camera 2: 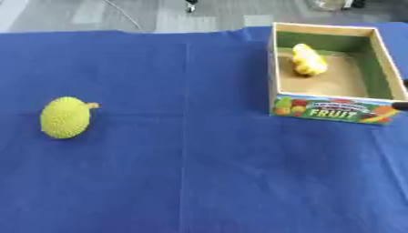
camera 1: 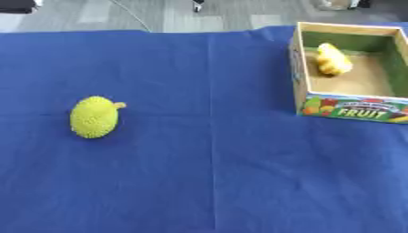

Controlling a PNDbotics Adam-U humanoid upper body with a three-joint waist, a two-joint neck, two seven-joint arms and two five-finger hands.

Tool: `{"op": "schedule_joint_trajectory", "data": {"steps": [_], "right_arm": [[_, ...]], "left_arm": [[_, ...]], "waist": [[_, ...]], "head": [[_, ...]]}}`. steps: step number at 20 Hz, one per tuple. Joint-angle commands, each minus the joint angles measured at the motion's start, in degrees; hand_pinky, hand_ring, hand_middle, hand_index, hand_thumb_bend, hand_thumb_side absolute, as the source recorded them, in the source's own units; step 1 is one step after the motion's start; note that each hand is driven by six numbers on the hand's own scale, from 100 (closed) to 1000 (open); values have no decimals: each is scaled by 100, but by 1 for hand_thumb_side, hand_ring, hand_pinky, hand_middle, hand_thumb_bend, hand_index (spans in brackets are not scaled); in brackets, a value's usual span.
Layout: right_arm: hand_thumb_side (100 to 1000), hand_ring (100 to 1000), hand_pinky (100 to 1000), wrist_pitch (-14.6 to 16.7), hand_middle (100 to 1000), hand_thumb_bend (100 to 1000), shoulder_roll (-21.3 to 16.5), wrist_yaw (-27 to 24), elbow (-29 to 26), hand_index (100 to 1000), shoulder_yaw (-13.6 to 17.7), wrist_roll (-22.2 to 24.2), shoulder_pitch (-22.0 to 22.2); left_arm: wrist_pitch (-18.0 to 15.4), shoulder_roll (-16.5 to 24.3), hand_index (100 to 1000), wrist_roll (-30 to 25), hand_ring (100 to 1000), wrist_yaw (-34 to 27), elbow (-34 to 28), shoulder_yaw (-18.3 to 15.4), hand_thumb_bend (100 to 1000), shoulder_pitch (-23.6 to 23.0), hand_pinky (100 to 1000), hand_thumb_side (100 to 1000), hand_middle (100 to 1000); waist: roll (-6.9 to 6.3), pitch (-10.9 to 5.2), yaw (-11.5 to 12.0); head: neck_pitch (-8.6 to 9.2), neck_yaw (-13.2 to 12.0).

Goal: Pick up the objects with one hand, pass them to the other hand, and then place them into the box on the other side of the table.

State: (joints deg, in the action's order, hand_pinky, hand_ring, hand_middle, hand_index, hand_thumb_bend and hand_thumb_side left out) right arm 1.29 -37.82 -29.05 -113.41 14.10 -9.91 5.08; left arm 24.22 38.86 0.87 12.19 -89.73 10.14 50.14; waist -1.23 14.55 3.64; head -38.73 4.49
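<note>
A yellow-green spiky fruit (camera 1: 94, 117) with a short stem lies on the blue cloth at the left, on its own. At the right stands an open cardboard box (camera 2: 331, 109) with "FRUIT" printed on its front wall. A yellow fruit (camera 2: 308, 60) lies inside it, near the back left corner. Only a dark sliver of my right hand (camera 2: 401, 105) shows, at the right edge beside the box's front corner. My left hand is out of sight.
The blue cloth (camera 1: 215, 173) covers the whole table, with a fold line down the middle. Grey floor and a cable show beyond the far edge.
</note>
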Motion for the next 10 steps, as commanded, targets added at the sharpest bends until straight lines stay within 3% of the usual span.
{"op": "schedule_joint_trajectory", "data": {"steps": [1, 10], "right_arm": [[674, 889, 664, 49, 882, 100, -235, -28, -118, 962, 73, 1, -30], [666, 891, 665, 94, 883, 100, -354, -28, -118, 962, 27, 61, -39]], "left_arm": [[134, 234, 483, 679, 471, -648, -712, 64, 100, -168, 574, 149, 413], [185, -96, 475, 1718, 459, -1229, -1540, 189, 100, -1027, 561, 188, 399]], "waist": [[82, -125, -3], [90, -175, -6]], "head": [[3, 81], [-74, 157]]}}
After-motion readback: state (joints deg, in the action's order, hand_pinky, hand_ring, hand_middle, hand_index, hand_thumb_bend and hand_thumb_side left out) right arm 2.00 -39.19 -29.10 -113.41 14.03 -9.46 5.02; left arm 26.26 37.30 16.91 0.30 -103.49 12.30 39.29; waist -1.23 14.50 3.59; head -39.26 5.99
